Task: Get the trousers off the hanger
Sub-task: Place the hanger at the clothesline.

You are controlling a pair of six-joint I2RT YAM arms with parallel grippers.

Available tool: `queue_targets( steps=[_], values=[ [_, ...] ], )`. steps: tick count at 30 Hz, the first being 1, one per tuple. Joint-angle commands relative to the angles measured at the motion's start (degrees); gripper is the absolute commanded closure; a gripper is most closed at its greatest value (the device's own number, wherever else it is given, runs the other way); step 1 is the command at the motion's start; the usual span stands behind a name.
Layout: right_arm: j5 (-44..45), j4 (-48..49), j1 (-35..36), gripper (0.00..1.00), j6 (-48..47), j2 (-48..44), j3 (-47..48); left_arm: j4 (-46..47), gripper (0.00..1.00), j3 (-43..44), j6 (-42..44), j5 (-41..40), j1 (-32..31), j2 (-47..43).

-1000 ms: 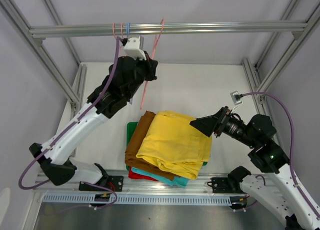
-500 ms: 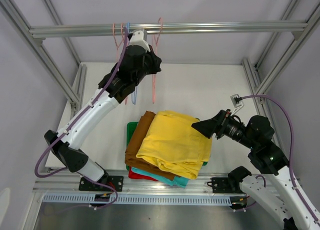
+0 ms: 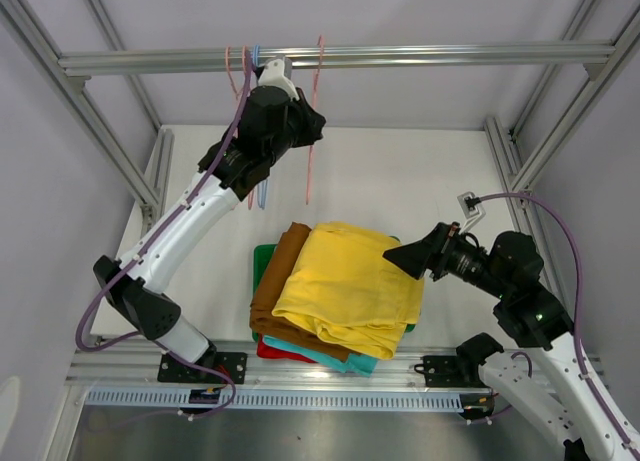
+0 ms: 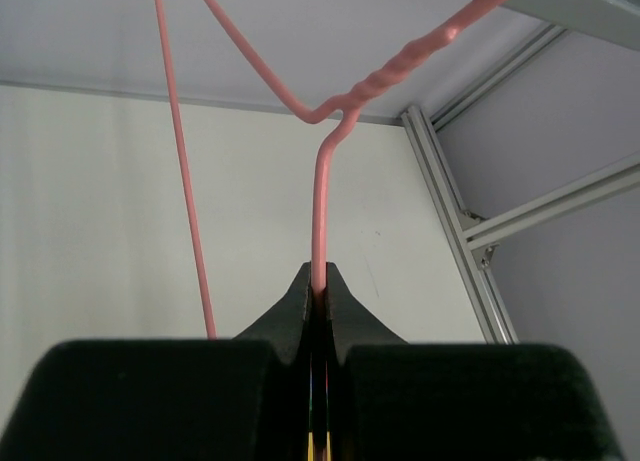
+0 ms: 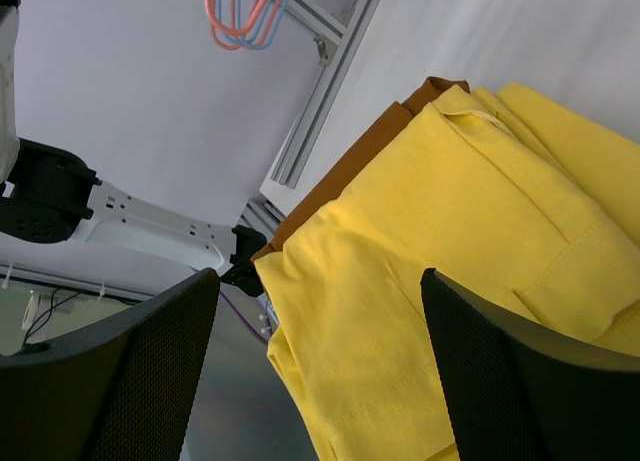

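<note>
Trousers (image 3: 345,291) lie piled on the table (image 3: 400,171), off the pink hanger (image 4: 322,201). Left claw (image 4: 318,299) pinches that hanger tight. Right claw (image 5: 318,281) is wide, holding nothing. I think the job is nearly done; next, let go.

Yellow trousers (image 3: 350,286): matt woven cloth with soft folds and stitched seams. Brown trousers (image 3: 275,276), teal trousers (image 3: 345,359) and red trousers (image 3: 268,352) beneath: likewise matt cloth. Green tray (image 3: 262,253): smooth plastic. Pink hanger (image 4: 322,201): thin, smooth coated wire with a slight sheen. Left gripper (image 4: 318,273): matt black plastic. Fingers (image 5: 110,381) of the right gripper (image 5: 318,281): black, finely dimpled, matt. Far rail (image 3: 420,55): brushed grey metal, grooved. Table (image 3: 400,171): smooth matt white. Cables (image 3: 520,190): glossy purple sheathing.
</note>
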Motion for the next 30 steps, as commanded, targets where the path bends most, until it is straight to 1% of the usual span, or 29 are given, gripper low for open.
queue_targets(
  steps=[1, 5, 9, 11, 15, 16, 17, 20, 22, 23, 26, 29, 30],
  values=[
    [-1.5, 0.0, -0.2, 0.14, -0.2, -0.8, 0.0, 2.6, 0.99, 0.1, -2.0, 2.0, 0.7, -1.0],
    [-1.5, -0.7, -0.4, 0.14, -0.3, -1.2, -0.1, 4.3, 0.99, -5.3, -2.6, 3.0, 0.7, -2.6],
    [-1.6, -0.7, -0.3, 0.14, 0.0, -1.9, -0.8, 7.4, 0.79, -12.5, -3.3, 4.3, 0.7, -6.6],
    [-1.7, -0.5, -0.3, 0.14, 0.2, -2.2, -1.1, 8.1, 0.73, -13.5, -3.1, 4.4, 0.6, -7.7],
    [-2.1, 0.2, -0.4, 0.14, 1.2, -2.8, -2.4, 6.4, 0.65, -14.3, -1.8, 5.2, 0.2, -9.4],
    [-2.1, 0.6, -0.5, 0.14, 1.4, -3.1, -2.7, 5.8, 0.61, -14.4, -1.6, 5.3, 0.0, -10.4],
    [-2.3, 0.7, -0.4, 0.14, 1.4, -3.3, -3.1, 5.1, 0.55, -14.5, -1.1, 5.2, -0.2, -11.1],
    [-2.5, 1.4, -0.5, 0.14, 2.2, -4.1, -4.1, 4.2, 0.52, -14.6, 0.8, 4.2, -1.8, -14.5],
    [-2.6, 1.8, -0.5, 0.14, 2.8, -4.3, -4.9, 3.6, 0.49, -14.0, 2.2, 3.3, -3.4, -16.3],
    [-2.7, 1.9, -0.4, 0.14, 2.9, -4.7, -5.1, 3.0, 0.46, -13.8, 2.7, 2.8, -3.9, -18.2],
    [-2.7, 2.0, -0.4, 0.14, 3.2, -5.3, -5.5, 1.0, 0.40, -12.3, 6.1, -1.4, -6.4, -21.9],
    [-2.7, 1.9, -0.5, 0.14, 3.5, -5.8, -5.7, -0.4, 0.38, -12.4, 10.2, -7.4, -8.3, -25.0],
    [-2.7, 1.8, -0.4, 0.14, 3.7, -6.2, -5.7, -0.8, 0.38, -13.8, 11.3, -9.0, -8.5, -27.1]
  ],
)
